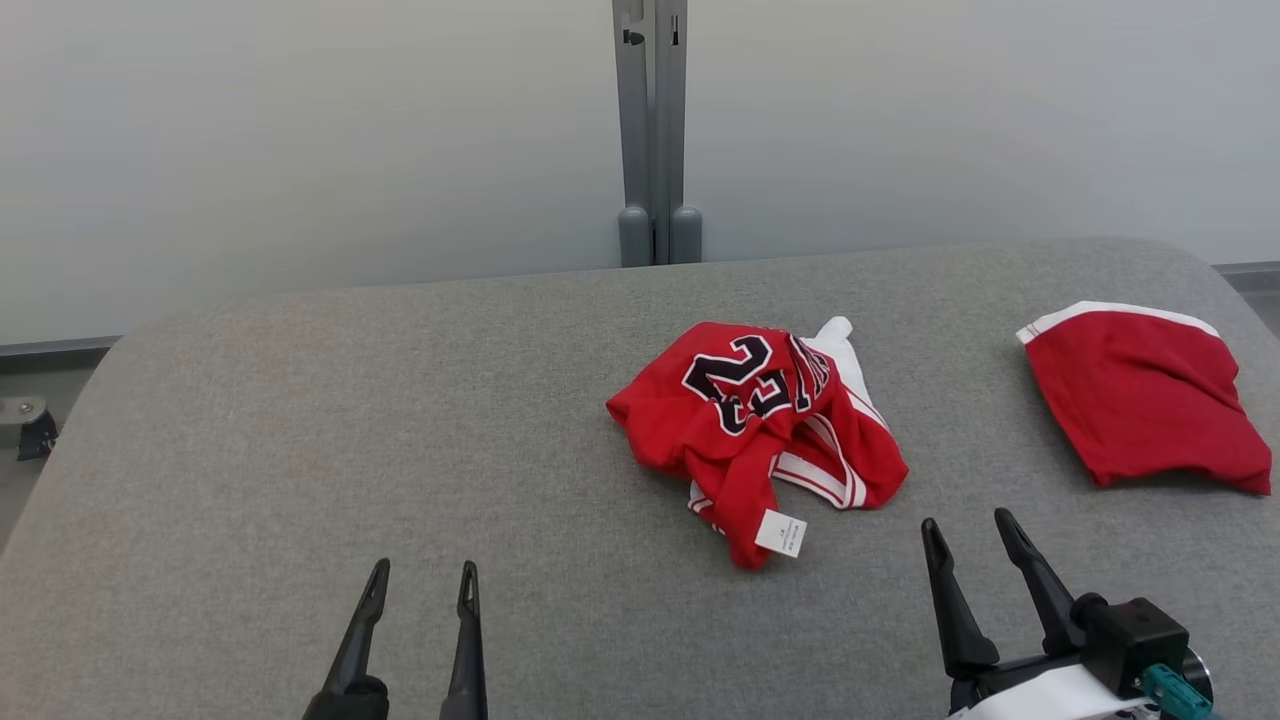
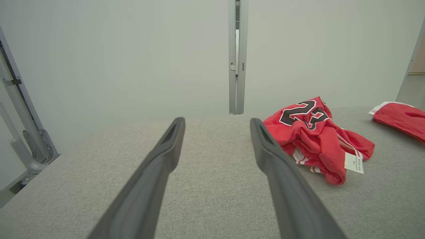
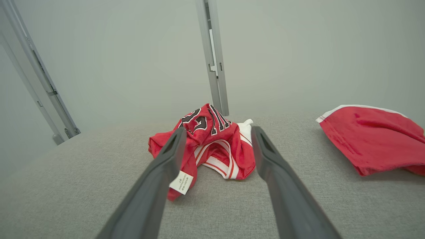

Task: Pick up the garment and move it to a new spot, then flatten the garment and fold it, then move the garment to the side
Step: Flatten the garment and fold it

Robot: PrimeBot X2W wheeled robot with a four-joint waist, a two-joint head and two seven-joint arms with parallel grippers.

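Left hand (image 1: pixel 424 567) and right hand (image 1: pixel 967 520) hover wide open, empty, over the grey fabric desk (image 1: pixel 400 420). Beyond, the crumpled red jersey (image 1: pixel 745 420) sits mid-desk. Pinch only its white tag (image 1: pixel 781 532) and it could slip free, I reckon.

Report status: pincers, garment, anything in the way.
Left pincer open, empty. Right pincer open, empty, nearest the red jersey. Jersey crumpled, untouched. Second red garment apart at right, not in the way.
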